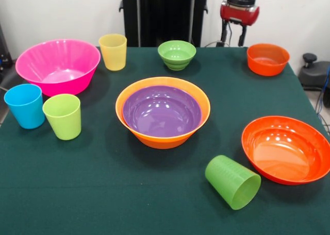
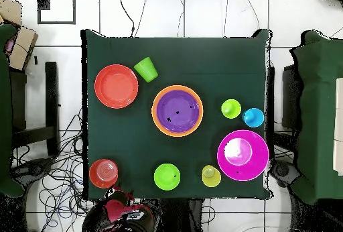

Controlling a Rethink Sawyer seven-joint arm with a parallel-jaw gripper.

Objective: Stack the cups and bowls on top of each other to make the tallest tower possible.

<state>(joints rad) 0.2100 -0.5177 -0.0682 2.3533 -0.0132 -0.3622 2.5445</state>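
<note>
The purple bowl (image 1: 161,111) (image 2: 178,110) sits nested in the large orange bowl (image 1: 164,139) (image 2: 155,112) at mid-table. Around them stand the pink bowl (image 1: 58,65) (image 2: 242,154), small green bowl (image 1: 177,54) (image 2: 167,176), small orange bowl (image 1: 267,59) (image 2: 104,173) and the shallow red-orange bowl (image 1: 286,148) (image 2: 116,86). The yellow cup (image 1: 113,51) (image 2: 211,176), blue cup (image 1: 25,105) (image 2: 253,117) and lime cup (image 1: 62,116) (image 2: 231,108) are upright. The darker green cup (image 1: 233,181) (image 2: 146,69) lies on its side. My gripper (image 1: 233,37) hangs open and empty at the table's edge, to my right of the small orange bowl.
A dark green cloth (image 1: 103,194) covers the table. Cables (image 2: 60,176) and chairs (image 2: 315,108) surround it on the floor.
</note>
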